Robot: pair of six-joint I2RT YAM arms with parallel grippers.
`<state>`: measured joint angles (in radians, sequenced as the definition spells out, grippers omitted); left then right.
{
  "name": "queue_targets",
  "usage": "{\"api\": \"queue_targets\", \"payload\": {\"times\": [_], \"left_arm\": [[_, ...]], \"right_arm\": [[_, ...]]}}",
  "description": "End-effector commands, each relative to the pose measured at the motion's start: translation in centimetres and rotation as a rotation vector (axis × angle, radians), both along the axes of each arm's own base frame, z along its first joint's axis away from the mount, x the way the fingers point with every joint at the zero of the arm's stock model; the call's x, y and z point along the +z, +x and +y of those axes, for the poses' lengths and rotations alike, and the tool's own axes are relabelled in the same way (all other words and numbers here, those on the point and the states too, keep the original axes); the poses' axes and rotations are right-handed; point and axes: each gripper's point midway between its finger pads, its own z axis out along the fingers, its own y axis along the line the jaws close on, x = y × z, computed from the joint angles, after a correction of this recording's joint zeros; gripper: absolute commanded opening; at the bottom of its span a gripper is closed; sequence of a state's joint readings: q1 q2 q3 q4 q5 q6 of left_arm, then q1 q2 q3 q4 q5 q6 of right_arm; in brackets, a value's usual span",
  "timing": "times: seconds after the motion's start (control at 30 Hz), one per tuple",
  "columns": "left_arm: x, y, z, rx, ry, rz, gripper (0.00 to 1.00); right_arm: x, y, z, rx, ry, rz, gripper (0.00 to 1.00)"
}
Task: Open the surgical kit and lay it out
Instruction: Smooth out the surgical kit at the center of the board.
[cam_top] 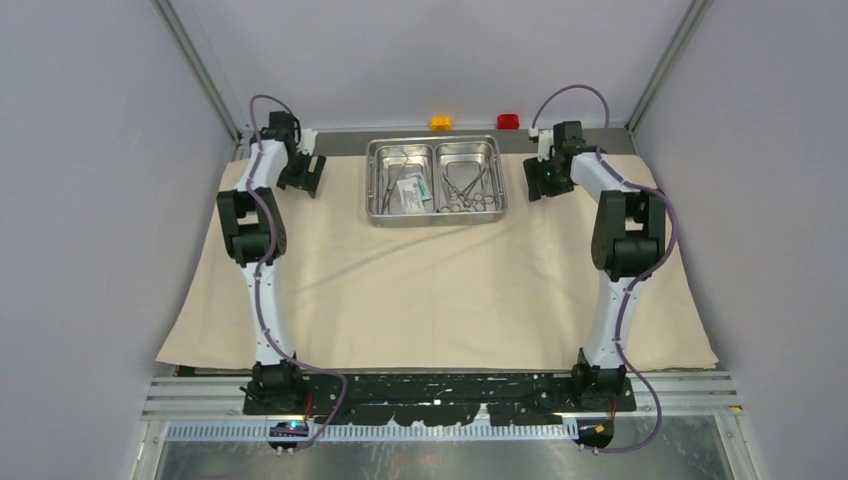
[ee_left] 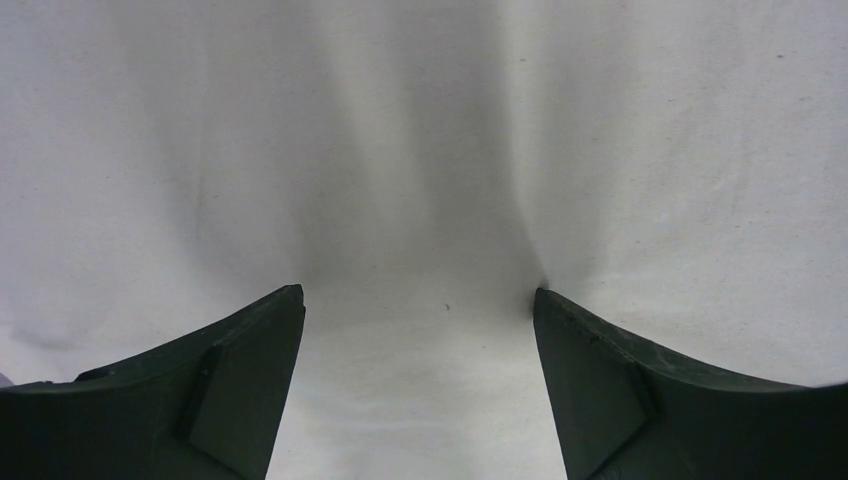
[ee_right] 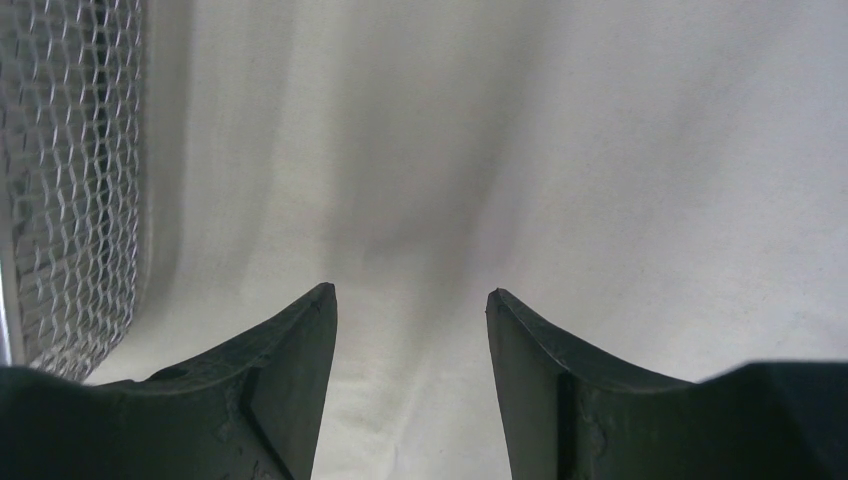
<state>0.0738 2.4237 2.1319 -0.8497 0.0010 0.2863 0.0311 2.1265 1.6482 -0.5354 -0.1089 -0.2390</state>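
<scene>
The big beige cloth (cam_top: 430, 290) lies spread out flat. The shiny steel tray (cam_top: 436, 221) sits on its far middle, with clamps (cam_top: 468, 188) and white packets (cam_top: 410, 192) inside. The left tool (cam_top: 305, 172) and right tool (cam_top: 535, 180) are low over the cloth, one on each side of the tray, fingers apart, holding nothing.

Top view: fixed high behind the arm bases (cam_top: 275, 385), looking down and forward over the whole beige cloth (cam_top: 440, 290) to the steel tray (cam_top: 436, 221) at its far edge. Wrist views: each looks past its own dark fingers (ee_left: 230, 390), close above that cloth; the right wrist view alone also shares the tray's wall (ee_right: 70, 170), at its left edge.
</scene>
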Motion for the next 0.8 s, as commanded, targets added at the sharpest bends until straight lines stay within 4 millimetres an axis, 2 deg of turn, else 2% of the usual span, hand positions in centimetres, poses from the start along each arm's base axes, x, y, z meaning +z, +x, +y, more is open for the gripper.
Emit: {"api": "queue_targets", "payload": {"times": [0.0, 0.1, 0.17, 0.33, 0.47, 0.57, 0.77], "left_arm": [[-5.3, -2.6, 5.0, 0.062, 0.114, 0.146, 0.86], [-5.5, -2.5, 5.2, 0.058, 0.119, 0.148, 0.86], [-5.4, -2.3, 5.3, 0.055, 0.121, 0.147, 0.86], [-5.6, -2.1, 5.5, 0.051, 0.135, 0.149, 0.86], [-5.7, -2.3, 5.7, 0.052, 0.145, 0.157, 0.86], [-5.6, -2.6, 5.6, 0.051, 0.139, 0.158, 0.86], [-5.2, -3.5, 4.9, 0.051, 0.109, 0.155, 0.86]], "right_arm": [[4.1, -2.4, 1.9, 0.09, 0.068, -0.028, 0.62], [5.5, -5.5, 3.6, 0.18, 0.106, -0.013, 0.62], [5.6, -7.8, 4.9, 0.25, 0.102, -0.001, 0.62], [3.8, -14.3, 8.6, 0.443, 0.055, 0.066, 0.62], [1.3, -18.7, 11.5, 0.612, -0.053, 0.117, 0.61], [-0.1, -21.0, 13.3, 0.709, -0.101, 0.136, 0.6], [-1.9, -23.4, 16.1, 0.845, -0.155, 0.147, 0.59]]}}
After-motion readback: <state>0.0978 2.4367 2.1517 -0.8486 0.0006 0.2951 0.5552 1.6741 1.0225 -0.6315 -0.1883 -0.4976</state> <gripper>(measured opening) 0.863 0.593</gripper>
